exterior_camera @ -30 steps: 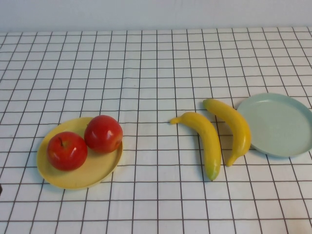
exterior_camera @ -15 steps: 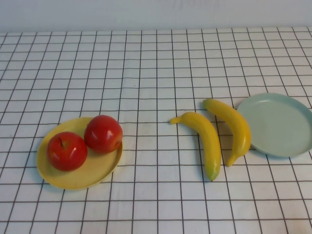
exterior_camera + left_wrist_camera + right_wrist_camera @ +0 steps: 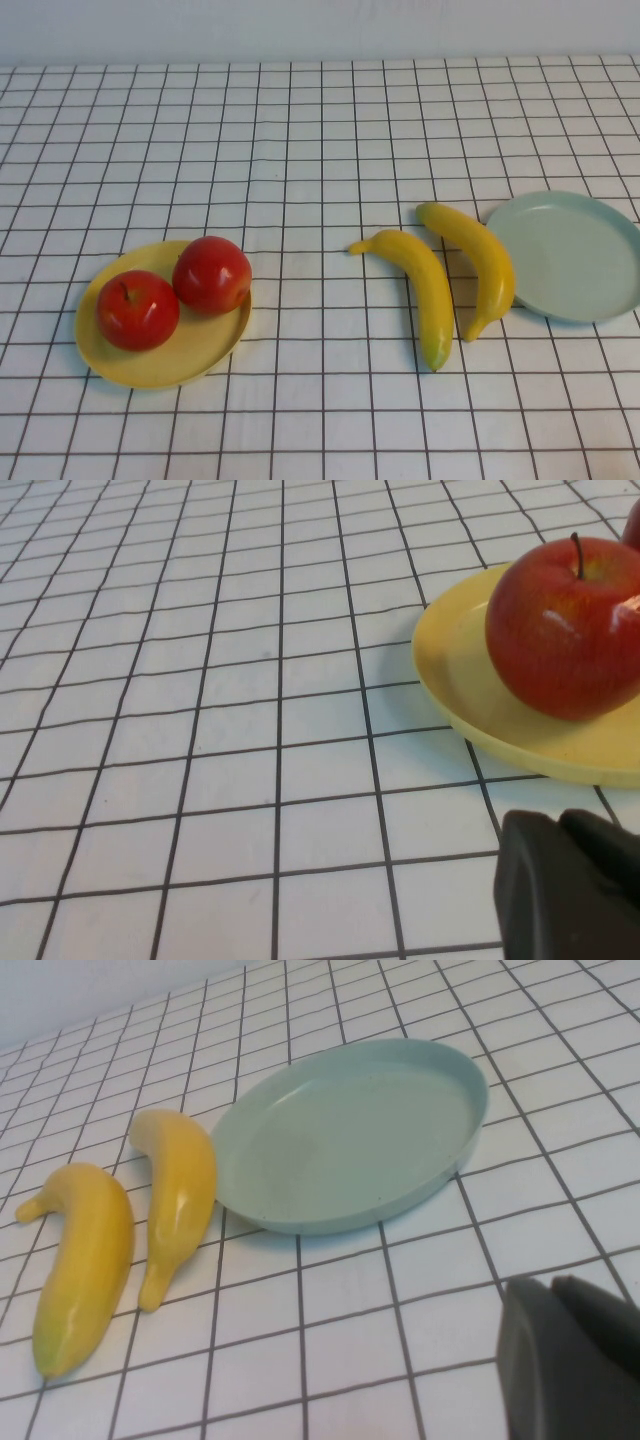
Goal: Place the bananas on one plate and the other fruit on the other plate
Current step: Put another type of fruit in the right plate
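Left gripper (image 3: 570, 885) & right gripper (image 3: 570, 1355) sat closed, empty, off-table; bananas (image 3: 440, 280) lay at 9 o'clock of blue-green plate (image 3: 570, 255), apples (image 3: 175, 290) on yellow plate (image 3: 160, 360)—glossy curve could slip jaws.

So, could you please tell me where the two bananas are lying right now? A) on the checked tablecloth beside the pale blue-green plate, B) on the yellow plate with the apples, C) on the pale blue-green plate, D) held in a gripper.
A: both bananas lie on the checked tablecloth, just left of the pale blue-green plate, which holds nothing.
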Available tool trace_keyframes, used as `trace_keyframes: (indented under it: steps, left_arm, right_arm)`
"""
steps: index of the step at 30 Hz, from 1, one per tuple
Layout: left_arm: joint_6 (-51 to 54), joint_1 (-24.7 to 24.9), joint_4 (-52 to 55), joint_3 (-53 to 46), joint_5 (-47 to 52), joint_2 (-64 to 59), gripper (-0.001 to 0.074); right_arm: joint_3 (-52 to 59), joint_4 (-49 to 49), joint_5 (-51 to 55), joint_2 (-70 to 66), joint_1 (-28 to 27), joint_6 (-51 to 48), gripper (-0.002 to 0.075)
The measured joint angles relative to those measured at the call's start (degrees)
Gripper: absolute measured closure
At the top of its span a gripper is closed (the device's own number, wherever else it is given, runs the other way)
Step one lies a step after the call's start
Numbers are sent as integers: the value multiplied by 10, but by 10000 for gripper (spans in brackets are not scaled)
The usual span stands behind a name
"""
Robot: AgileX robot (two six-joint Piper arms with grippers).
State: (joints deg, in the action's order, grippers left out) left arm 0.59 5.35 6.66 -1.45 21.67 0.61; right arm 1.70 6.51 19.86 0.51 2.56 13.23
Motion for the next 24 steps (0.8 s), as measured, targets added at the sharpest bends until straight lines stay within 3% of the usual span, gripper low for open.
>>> trace_keyframes:
  steps: [24]
  left_arm:
    - [4, 0, 0, 0, 0, 0, 735]
  right_arm:
    - [0, 0, 0, 0, 0, 0, 742]
